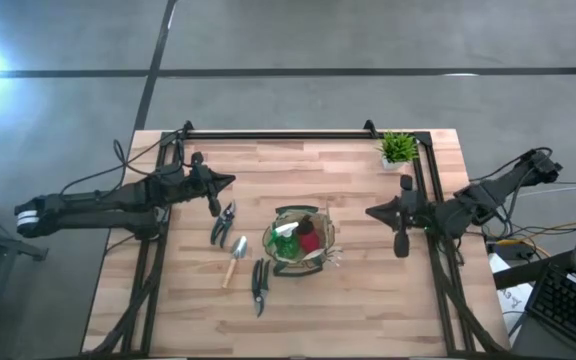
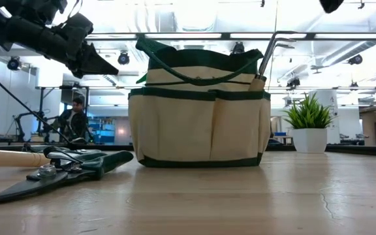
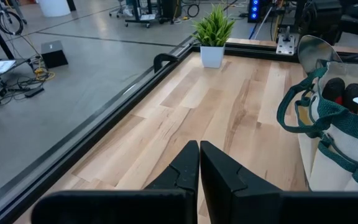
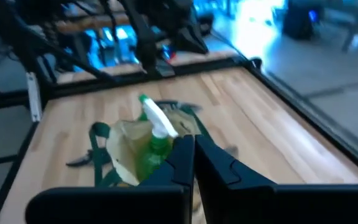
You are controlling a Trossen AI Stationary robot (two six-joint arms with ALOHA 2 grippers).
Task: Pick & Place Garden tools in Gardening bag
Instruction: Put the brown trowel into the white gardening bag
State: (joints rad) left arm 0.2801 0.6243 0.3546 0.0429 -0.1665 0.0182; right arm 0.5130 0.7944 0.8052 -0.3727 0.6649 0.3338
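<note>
spray bottle [image 1: 286, 235] in bag [image 1: 313, 262], shears [image 1: 259, 285] beside

The gardening bag [image 3: 347, 146] is wholly in view; its contents partly visible.

1. Left arm reaches in from the counter's left edge; its end effector [image 1: 226, 181] hangs above the counter, fingers [image 3: 188, 168] pressed together.
2. Right arm stretches in over the right edge; its end effector [image 1: 373, 212] is raised, fingers [image 4: 185, 158] closed, empty.
</note>
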